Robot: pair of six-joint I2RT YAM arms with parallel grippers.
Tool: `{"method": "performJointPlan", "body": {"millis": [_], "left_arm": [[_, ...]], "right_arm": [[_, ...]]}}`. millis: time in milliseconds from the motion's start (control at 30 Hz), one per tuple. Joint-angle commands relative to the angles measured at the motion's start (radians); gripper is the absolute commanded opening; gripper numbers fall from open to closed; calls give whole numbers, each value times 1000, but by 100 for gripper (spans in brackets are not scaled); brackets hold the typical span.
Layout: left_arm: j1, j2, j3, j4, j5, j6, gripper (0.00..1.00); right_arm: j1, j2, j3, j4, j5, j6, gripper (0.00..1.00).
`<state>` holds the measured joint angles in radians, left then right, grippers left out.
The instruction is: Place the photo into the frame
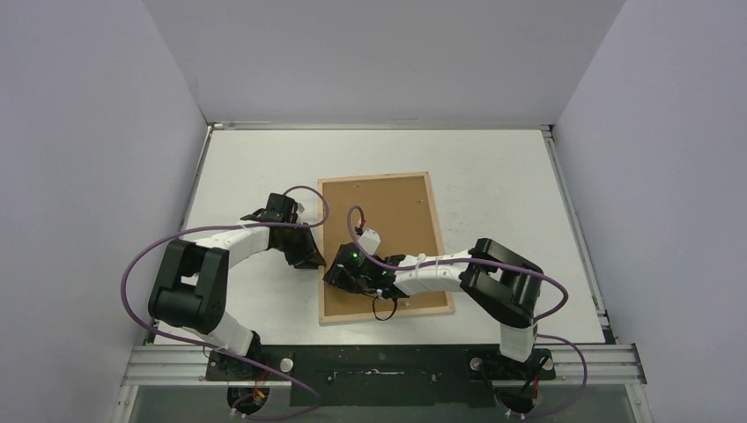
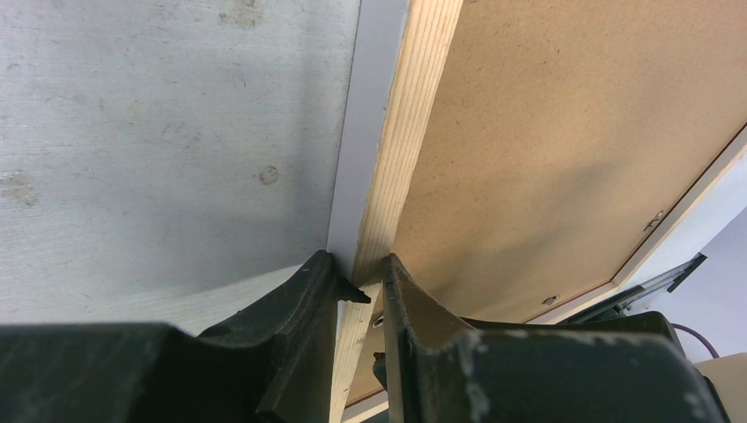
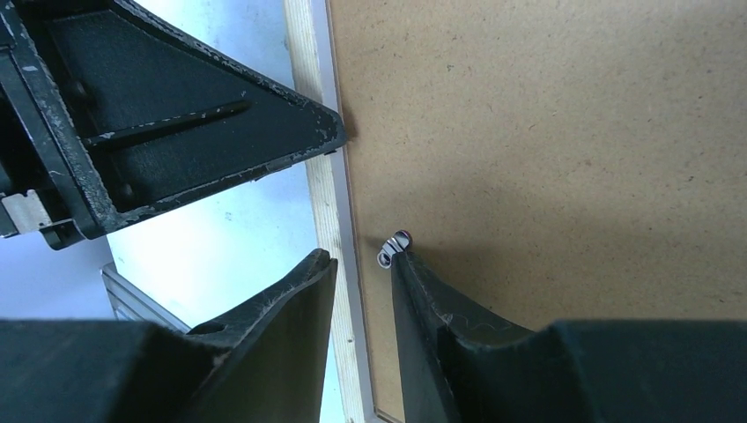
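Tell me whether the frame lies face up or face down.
Face down: the frame shows its bare-wood back and brown backing board upward, white front toward the table.

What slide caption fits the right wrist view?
Right claw straddling the pale bare-wood frame edge, one fingertip beside a small metal clip on the brown backing board.

**Scuffed white counter, frame lying back-up**

The pale, marked counter [image 1: 493,176] carries the frame [image 1: 374,177]. The frame lies flat near the middle, slightly askew, with its bare-wood back upward and a brown backing board [image 1: 379,238] filling it. Its near edge sits close to the counter's front edge.
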<state>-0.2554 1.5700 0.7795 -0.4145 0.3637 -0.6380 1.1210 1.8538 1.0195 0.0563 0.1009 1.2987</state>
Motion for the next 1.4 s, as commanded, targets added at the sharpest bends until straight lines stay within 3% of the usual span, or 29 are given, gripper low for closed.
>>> {"method": "performJointPlan", "body": {"millis": [0, 867, 1200, 1367], "left_arm": [[-7, 7, -8, 72, -12, 9, 13], [-6, 48, -1, 83, 19, 9, 12], [-4, 32, 22, 57, 14, 11, 13], [11, 5, 103, -36, 18, 22, 22]], "right_arm": [[4, 28, 12, -1, 57, -18, 32], [9, 92, -6, 138, -37, -114, 33], [9, 13, 16, 144, -2, -209, 34], [1, -111, 15, 106, 75, -340, 39]]}}
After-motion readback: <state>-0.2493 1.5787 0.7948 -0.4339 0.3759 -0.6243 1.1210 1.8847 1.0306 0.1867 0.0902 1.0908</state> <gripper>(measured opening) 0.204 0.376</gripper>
